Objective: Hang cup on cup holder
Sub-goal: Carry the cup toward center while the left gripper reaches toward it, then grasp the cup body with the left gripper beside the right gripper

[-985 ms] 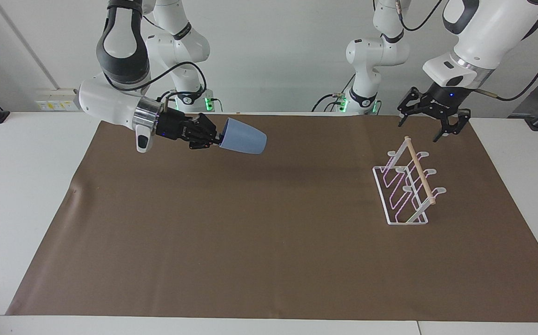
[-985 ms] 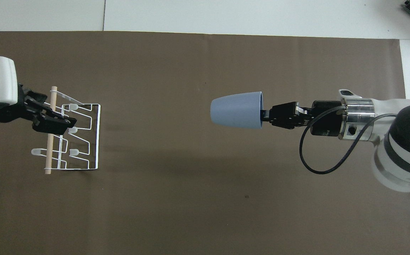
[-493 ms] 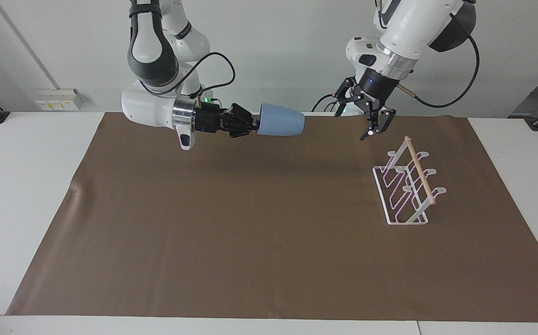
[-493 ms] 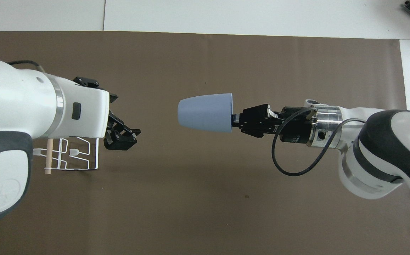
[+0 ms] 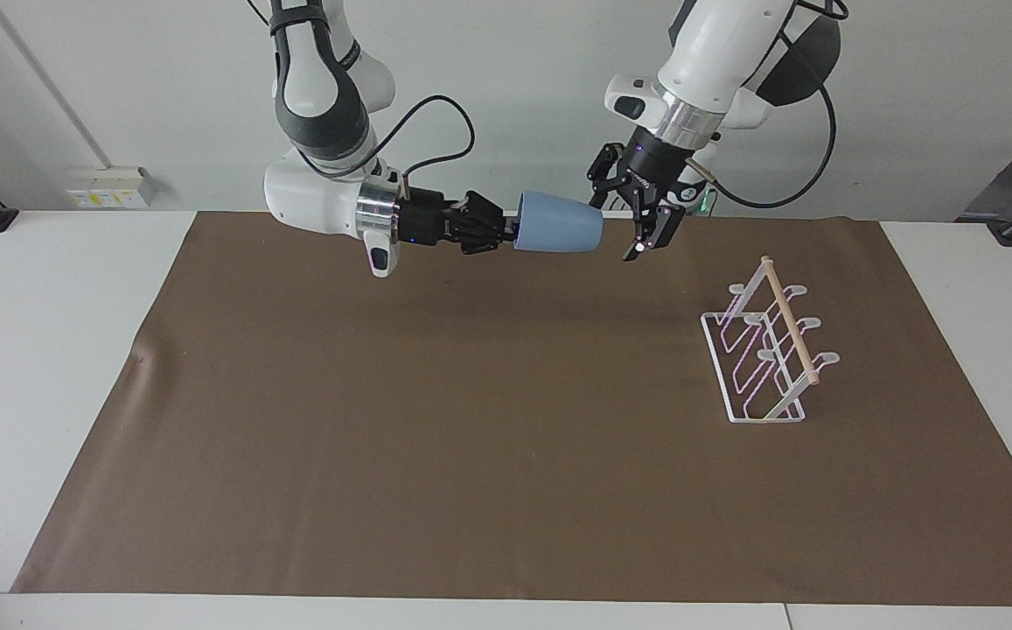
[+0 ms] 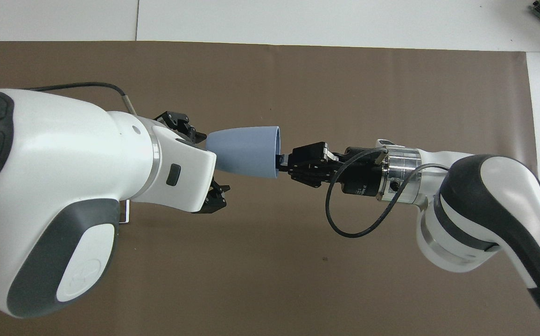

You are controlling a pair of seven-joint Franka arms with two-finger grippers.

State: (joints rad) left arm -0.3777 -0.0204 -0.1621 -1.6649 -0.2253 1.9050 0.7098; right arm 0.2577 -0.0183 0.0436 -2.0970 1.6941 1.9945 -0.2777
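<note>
My right gripper (image 5: 510, 234) is shut on the rim of the light-blue cup (image 5: 558, 234) and holds it on its side in the air, base toward the left arm's end. It is over the middle of the mat. My left gripper (image 5: 624, 223) is open at the cup's base, one finger on each side; I cannot tell whether they touch it. In the overhead view the cup (image 6: 246, 151) lies between my right gripper (image 6: 280, 161) and my left gripper (image 6: 206, 170). The white wire cup holder (image 5: 768, 350) stands empty toward the left arm's end.
A brown mat (image 5: 506, 455) covers most of the white table (image 5: 33, 350). In the overhead view my left arm hides nearly all of the cup holder; only a corner of its base (image 6: 126, 217) shows.
My right gripper has carried the cup toward the left arm's end. My left gripper has left the cup holder and come to the cup's base, staying open.
</note>
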